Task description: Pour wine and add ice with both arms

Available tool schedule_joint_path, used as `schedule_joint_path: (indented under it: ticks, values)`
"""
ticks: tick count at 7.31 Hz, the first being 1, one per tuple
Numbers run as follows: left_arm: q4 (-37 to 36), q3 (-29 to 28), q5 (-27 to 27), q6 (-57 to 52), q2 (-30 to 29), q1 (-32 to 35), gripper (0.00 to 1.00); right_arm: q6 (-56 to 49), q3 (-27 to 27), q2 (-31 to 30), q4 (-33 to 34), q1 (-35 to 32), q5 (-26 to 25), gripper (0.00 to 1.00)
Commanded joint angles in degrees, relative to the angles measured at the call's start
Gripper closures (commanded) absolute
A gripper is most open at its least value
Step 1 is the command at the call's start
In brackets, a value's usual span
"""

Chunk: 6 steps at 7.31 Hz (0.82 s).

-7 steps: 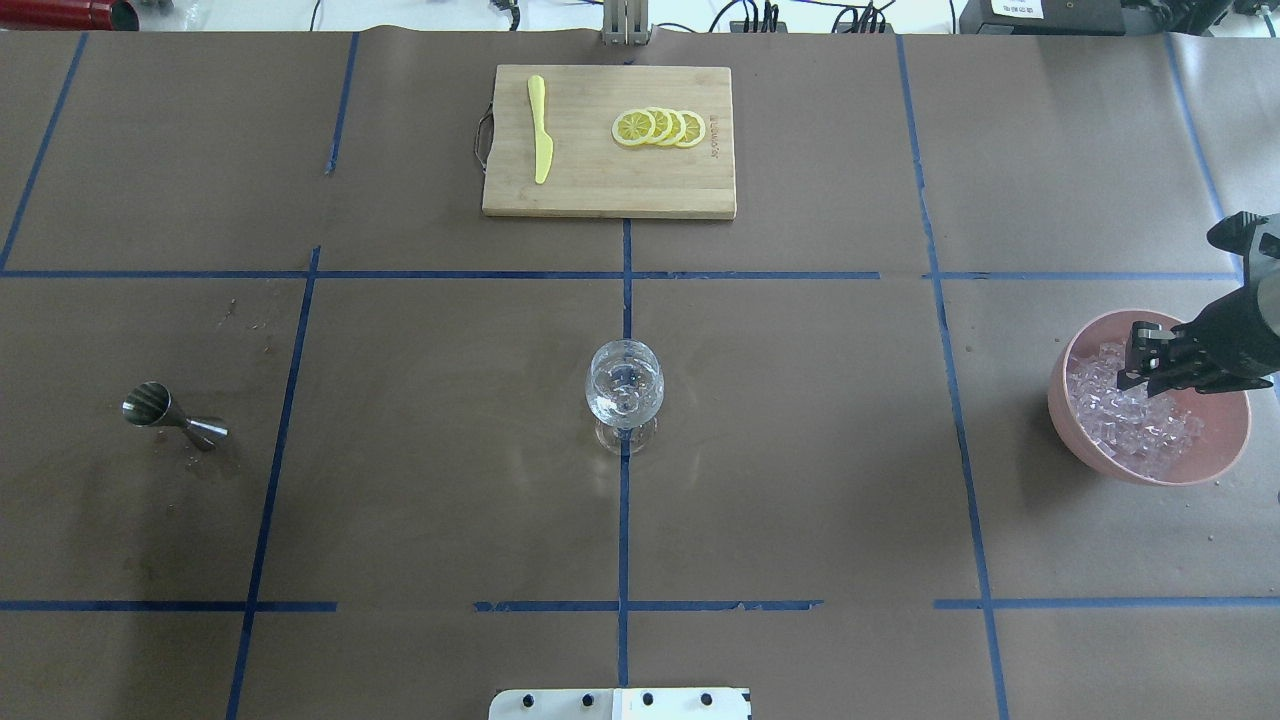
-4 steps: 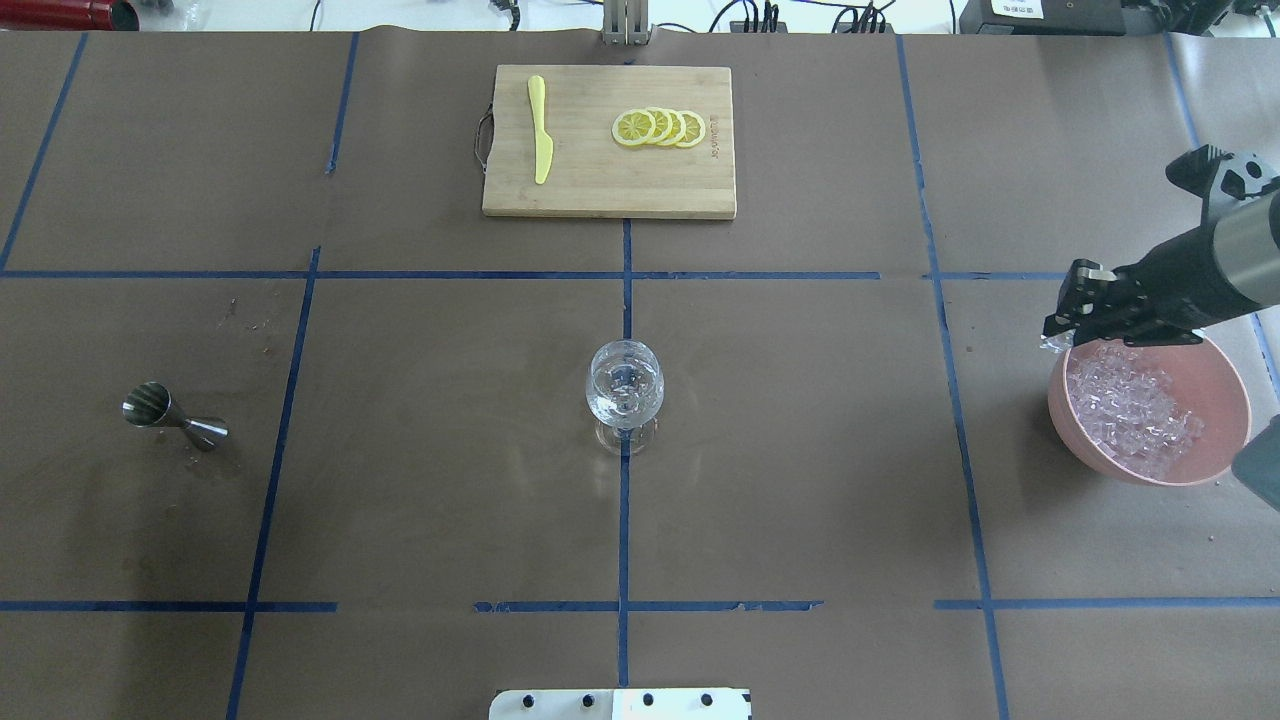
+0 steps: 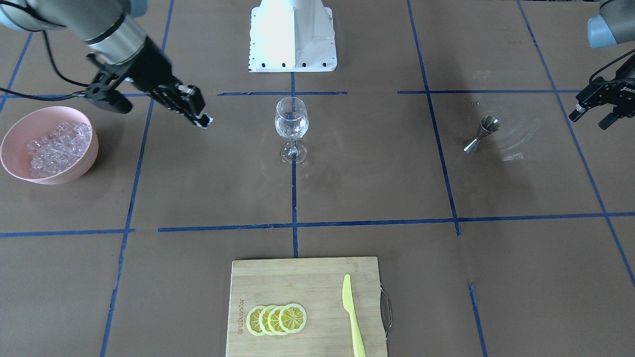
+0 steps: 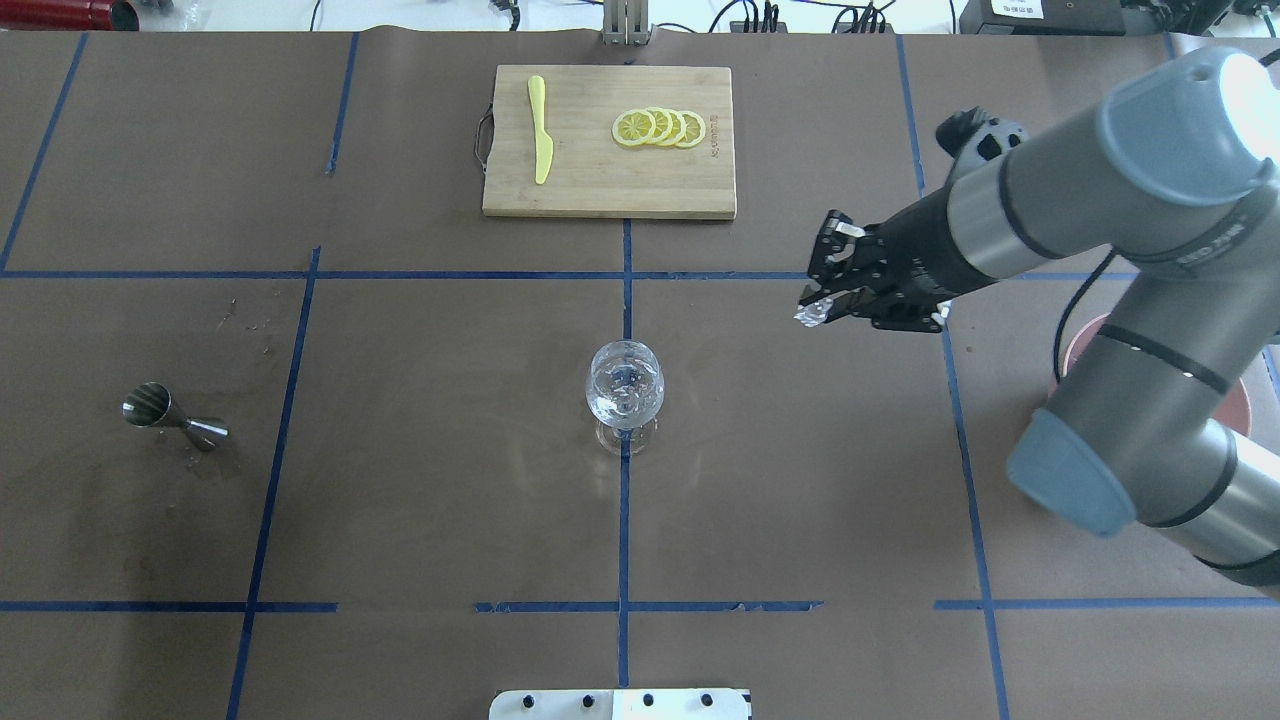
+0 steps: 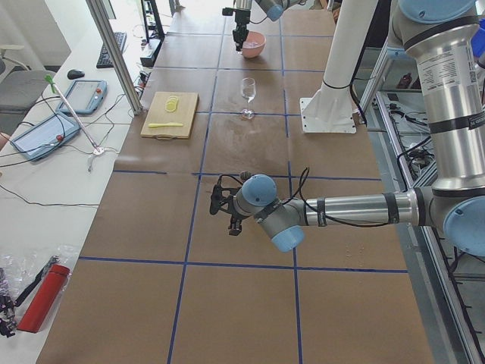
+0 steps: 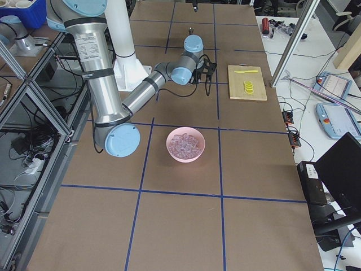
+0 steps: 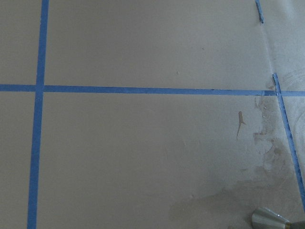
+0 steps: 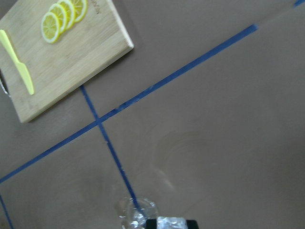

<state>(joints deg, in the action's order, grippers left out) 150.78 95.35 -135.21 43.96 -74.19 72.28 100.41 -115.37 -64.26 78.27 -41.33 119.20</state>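
The wine glass (image 4: 624, 392) stands upright at the table's middle, with glassy bits in its bowl; it also shows in the front view (image 3: 291, 123). My right gripper (image 4: 818, 306) is shut on one clear ice cube (image 4: 808, 316) and hangs in the air to the right of the glass and beyond it. The right wrist view shows the cube (image 8: 170, 222) between the fingertips, with the glass (image 8: 135, 214) just beside it. The pink bowl (image 3: 15, 134) of ice (image 3: 57, 146) stands on the table's right side. My left gripper (image 3: 590, 119) hovers open and empty outboard of the steel jigger (image 3: 482, 132).
A wooden cutting board (image 4: 560, 195) at the far middle carries several lemon slices (image 4: 658, 127) and a yellow knife (image 4: 540, 128). The jigger (image 4: 170, 411) stands upright at the left. My right arm (image 4: 1130, 290) hides most of the bowl in the overhead view.
My right gripper rose out of the pink bowl with an ice cube and swung left across the table toward the wine glass. The glass and the jigger have not moved.
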Motion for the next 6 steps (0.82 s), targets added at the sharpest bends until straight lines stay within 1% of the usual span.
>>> schedule_joint_path:
  ticks: [1,2,6]
  values:
    - [1.9,-0.1,0.0,0.2,0.8,0.0,0.00,9.1,5.3,14.7,7.0,7.7,-9.1,1.00]
    - [1.9,0.0,0.0,0.2,0.8,-0.1,0.00,10.1,6.7,16.6,7.0,8.5,-9.9,1.00]
    - [3.2,0.0,0.0,0.3,1.5,-0.1,0.00,10.0,5.3,14.8,7.1,8.7,-9.9,1.00]
